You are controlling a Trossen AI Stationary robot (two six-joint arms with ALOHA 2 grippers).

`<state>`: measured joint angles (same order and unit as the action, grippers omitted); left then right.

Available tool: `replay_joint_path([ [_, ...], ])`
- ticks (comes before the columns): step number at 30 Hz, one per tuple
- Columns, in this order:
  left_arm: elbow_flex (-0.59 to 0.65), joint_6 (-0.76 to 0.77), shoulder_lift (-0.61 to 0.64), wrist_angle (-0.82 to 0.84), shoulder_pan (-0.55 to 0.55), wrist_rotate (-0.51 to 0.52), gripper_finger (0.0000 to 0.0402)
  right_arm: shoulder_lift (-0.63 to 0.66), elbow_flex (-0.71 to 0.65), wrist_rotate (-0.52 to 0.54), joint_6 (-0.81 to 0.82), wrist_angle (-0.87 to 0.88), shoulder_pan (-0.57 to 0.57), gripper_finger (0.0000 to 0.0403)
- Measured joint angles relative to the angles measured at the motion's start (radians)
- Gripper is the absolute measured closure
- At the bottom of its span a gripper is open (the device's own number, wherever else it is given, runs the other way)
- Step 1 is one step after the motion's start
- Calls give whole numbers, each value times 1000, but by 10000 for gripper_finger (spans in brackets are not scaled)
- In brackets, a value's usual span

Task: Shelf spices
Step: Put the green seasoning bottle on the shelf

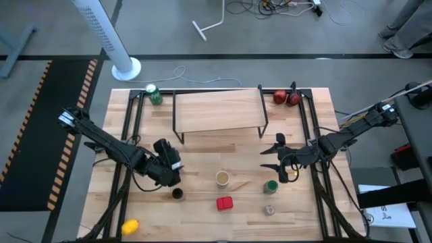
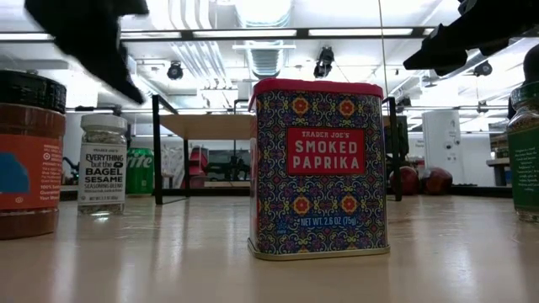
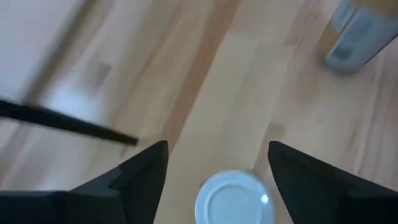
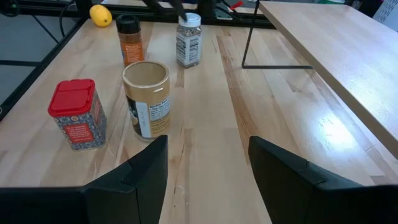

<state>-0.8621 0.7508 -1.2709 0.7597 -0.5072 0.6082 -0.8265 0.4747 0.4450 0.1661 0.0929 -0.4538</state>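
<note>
My left gripper [image 3: 217, 146] hangs open, pointing down over the white-capped jar [image 3: 235, 198]. Its fingers stand on either side of the cap and above it, touching nothing. In the high view this gripper [image 1: 169, 165] hides the jar. My right gripper [image 1: 272, 154] is open and empty above the table, right of centre. The tan tub [image 1: 222, 178], red tin [image 1: 224, 202], dark-capped brown jar [image 1: 177, 194], green-capped jar [image 1: 271, 186] and small grey-capped jar [image 1: 269, 210] stand upright on the wood. The shelf [image 1: 217, 110] stands at the far middle with a bare top.
A green can [image 1: 154, 94] stands at the shelf's far left corner and two red fruits [image 1: 287, 98] lie at its far right. A yellow fruit [image 1: 129, 226] lies at the near left corner. Black rails [image 1: 128, 142] run along both table sides.
</note>
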Motion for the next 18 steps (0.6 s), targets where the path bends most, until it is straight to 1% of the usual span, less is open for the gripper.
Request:
replay_joint_path([
  [4, -109, -49, 0, 53, 0, 13, 148, 0, 0, -9, -1, 0, 0, 204],
  [6, -163, -74, -1, 46, 0, 16, 155, 0, 0, -45, -10, 1, 0, 204],
  [10, -262, -89, -17, 33, 0, 34, 168, 0, 0, -170, -40, 9, 0, 204],
  [15, -343, -96, -43, -6, 0, 37, 181, 0, 2, -384, -28, 6, 0, 204],
  [18, -370, -96, -65, -19, 0, 28, 187, 0, 3, -450, -11, 35, -1, 204],
])
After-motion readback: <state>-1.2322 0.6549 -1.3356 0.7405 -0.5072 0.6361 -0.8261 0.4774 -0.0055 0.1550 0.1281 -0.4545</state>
